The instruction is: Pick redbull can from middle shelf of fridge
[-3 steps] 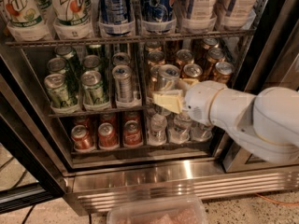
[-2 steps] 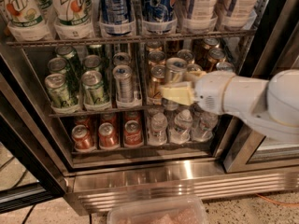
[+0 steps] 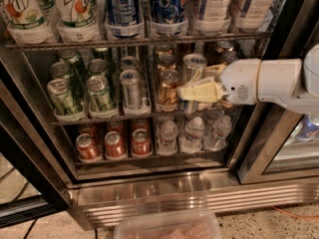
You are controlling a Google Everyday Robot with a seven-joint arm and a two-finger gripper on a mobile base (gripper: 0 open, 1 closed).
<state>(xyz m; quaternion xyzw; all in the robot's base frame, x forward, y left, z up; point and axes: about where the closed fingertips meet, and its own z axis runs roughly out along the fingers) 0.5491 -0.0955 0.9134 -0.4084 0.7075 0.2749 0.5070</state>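
Redbull can (image 3: pixel 130 89) stands in the fridge (image 3: pixel 149 198) on the middle shelf (image 3: pixel 99 119), just right of the front gold cans (image 3: pixel 168 86). The tool (image 3: pixel 199 91) sits right of the gold cans, in front of the redbull can (image 3: pixel 193 66). I cannot tell whether it is clenched or released.

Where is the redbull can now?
In the camera view, the redbull can is just right of the front gold cans on the middle shelf; the gripper is right of it.
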